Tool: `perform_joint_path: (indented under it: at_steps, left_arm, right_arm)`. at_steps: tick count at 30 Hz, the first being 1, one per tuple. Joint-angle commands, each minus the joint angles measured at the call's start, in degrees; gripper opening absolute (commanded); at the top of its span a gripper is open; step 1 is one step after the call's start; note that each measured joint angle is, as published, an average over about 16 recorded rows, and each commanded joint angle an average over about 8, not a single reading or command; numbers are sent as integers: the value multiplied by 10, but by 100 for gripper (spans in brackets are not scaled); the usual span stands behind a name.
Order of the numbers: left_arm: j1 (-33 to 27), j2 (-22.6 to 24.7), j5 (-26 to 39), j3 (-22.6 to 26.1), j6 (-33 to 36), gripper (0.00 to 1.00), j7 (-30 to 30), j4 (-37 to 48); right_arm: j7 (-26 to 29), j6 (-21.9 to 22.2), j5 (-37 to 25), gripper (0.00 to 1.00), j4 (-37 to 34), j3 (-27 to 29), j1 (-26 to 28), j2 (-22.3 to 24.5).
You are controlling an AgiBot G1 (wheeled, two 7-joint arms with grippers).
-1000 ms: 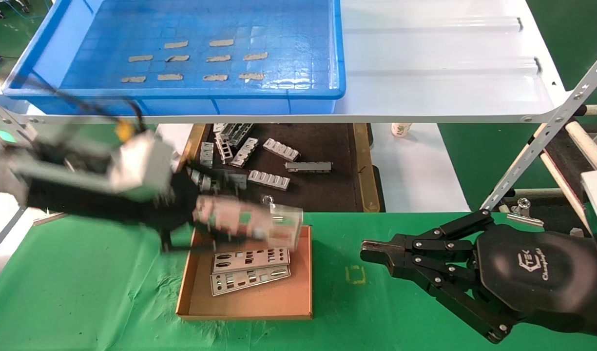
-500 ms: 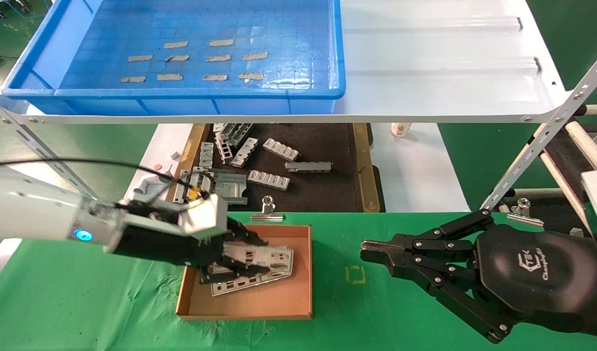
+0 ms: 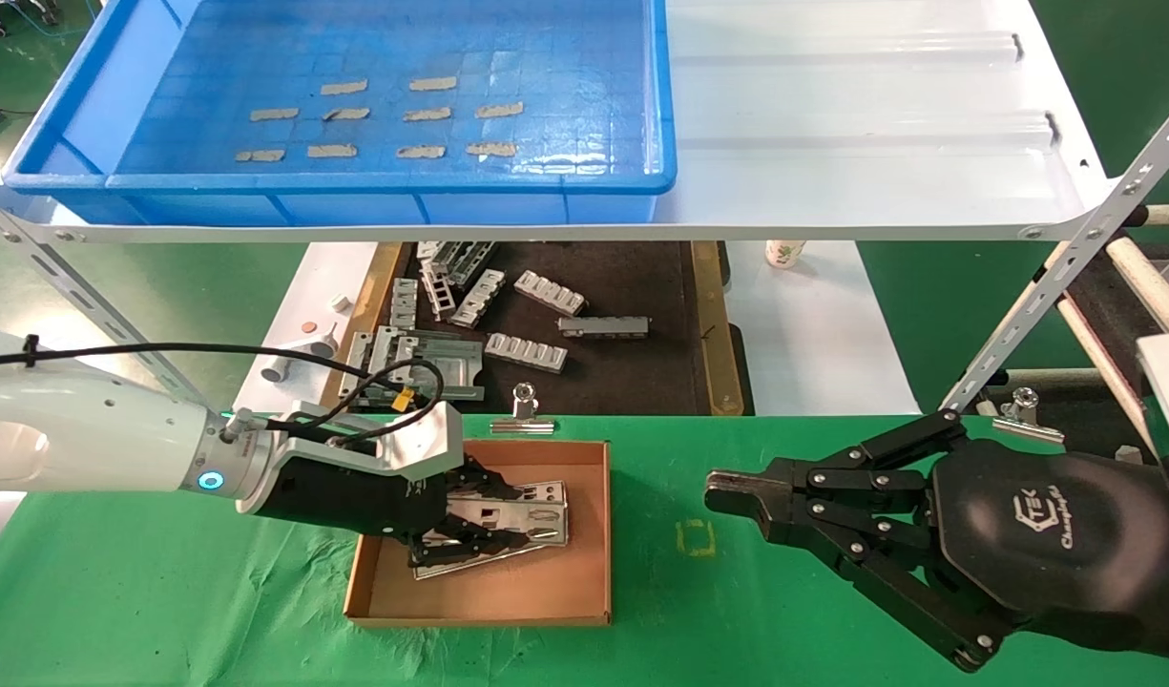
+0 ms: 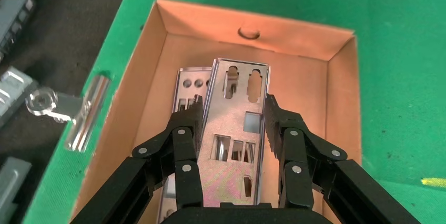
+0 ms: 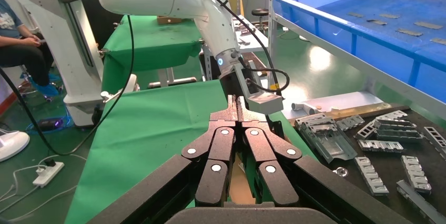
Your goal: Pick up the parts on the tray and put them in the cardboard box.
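Observation:
My left gripper reaches into the cardboard box and is shut on a silver part, one finger on each long edge. In the left wrist view the gripper holds this part low over another part lying on the box floor, inside the box walls. The blue tray on the white shelf holds only tape strips, no parts. My right gripper is shut and empty, hovering over the green cloth right of the box; it also shows in the right wrist view.
A dark tray with a brown rim holding grey ribbed brackets lies behind the box under the white shelf. A binder clip sits at the box's far edge. A yellow square mark is on the cloth.
My left arm has swung down from above the box's far left corner into the box, carrying the part, and now holds it lower and flatter over the parts there. The right arm has not moved.

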Motion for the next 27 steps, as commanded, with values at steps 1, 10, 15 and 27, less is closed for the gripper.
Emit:
perform_joint_path:
  at_steps: [1, 10, 15, 27]
  left_arm:
    - [-1, 7, 1, 1, -2, 100, 2, 16]
    - [-8, 23, 3, 1, -4, 100, 23, 62]
    - [-13, 27, 1, 0, -1, 100, 37, 79]
    - [-27, 12, -27, -19, 66, 100, 38, 99]
  right_arm:
    - [0, 0, 0, 0, 0, 0, 0, 0]
    - [0, 0, 0, 0, 0, 0, 0, 0]
    - [0, 0, 0, 0, 0, 0, 0, 0]
    - [0, 0, 0, 77, 0, 0, 0, 0]
